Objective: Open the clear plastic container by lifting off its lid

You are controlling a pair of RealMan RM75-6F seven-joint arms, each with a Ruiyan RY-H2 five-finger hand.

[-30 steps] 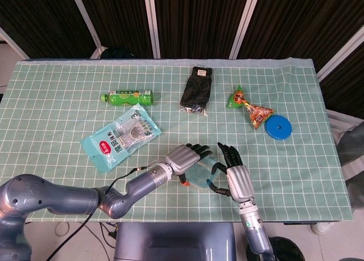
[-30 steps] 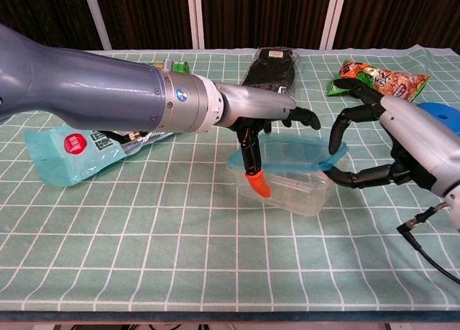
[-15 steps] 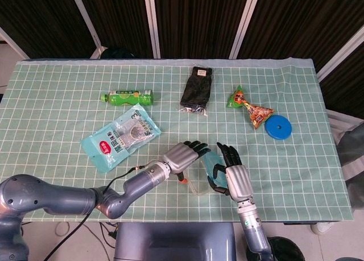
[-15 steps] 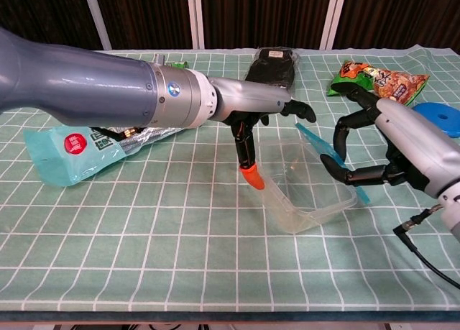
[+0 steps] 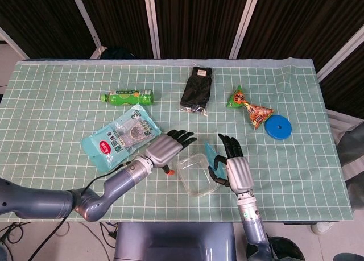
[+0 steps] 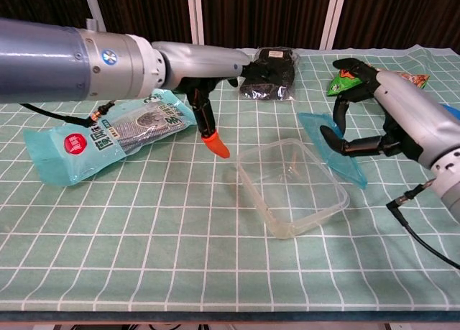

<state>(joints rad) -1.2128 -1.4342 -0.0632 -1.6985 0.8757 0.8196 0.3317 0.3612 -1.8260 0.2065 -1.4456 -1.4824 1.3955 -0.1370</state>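
Observation:
The clear plastic container point(image 5: 196, 174) lies lidless and flat on the green checked cloth, near the front middle; the chest view shows the container point(image 6: 291, 188) empty. Its pale blue lid point(image 5: 211, 153) is off and tilted on edge just right of it. My right hand point(image 5: 238, 173) grips the lid point(image 6: 336, 159) between thumb and fingers, and the right hand point(image 6: 394, 120) sits right of the container. My left hand point(image 5: 165, 150) hovers left of the container, fingers spread, holding nothing. In the chest view the left hand point(image 6: 205, 65) shows an orange-tipped thumb pointing down.
A teal pouch point(image 5: 119, 137) lies left of my left hand. Further back are a green bottle point(image 5: 127, 96), a black packet point(image 5: 197, 87), a snack bag point(image 5: 250, 108) and a blue disc point(image 5: 278, 127) at the right.
The lid has come off the container and my right hand has carried it to the right. My left hand has drawn back left. The container tipped, then settled flat.

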